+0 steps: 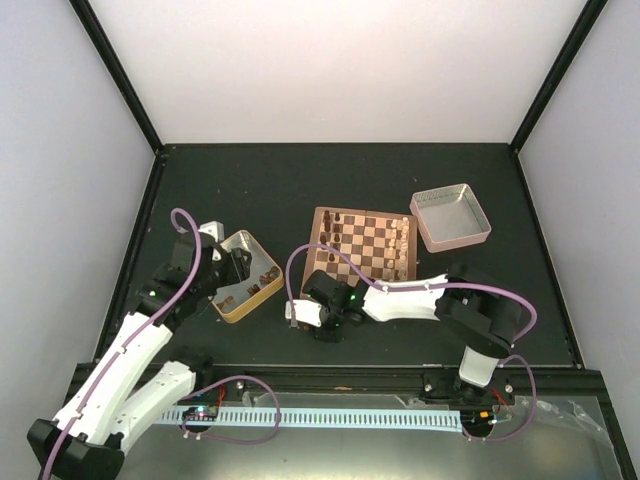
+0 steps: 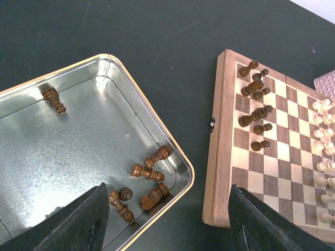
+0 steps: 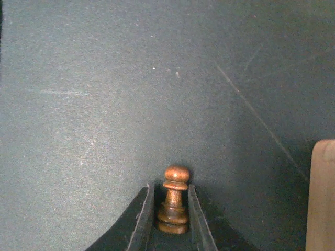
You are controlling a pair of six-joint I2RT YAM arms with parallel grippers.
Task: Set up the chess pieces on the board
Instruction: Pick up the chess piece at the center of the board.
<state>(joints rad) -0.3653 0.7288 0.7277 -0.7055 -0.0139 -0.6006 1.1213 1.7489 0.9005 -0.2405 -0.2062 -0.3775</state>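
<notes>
My right gripper [image 3: 168, 189] is shut on an upright dark brown pawn [image 3: 174, 201] over the dark mat; whether the pawn rests on the mat I cannot tell. From above, this gripper [image 1: 325, 320] sits just off the near-left corner of the board [image 1: 322, 216]. The board's edge [image 3: 322, 193] shows at the right of the right wrist view. Several dark pieces [image 2: 255, 88] stand along one side of the board [image 2: 217, 157]. My left gripper [image 2: 170, 222] hangs open and empty over a corner of the gold tin [image 2: 157, 121], where several dark pieces [image 2: 148, 172] lie.
Pale cream pieces [image 2: 324, 136] line the board's opposite side. A silver tin [image 1: 450, 217] stands beyond the board's far-right corner. The gold tin [image 1: 245, 275] lies left of the board. Black frame posts edge the mat.
</notes>
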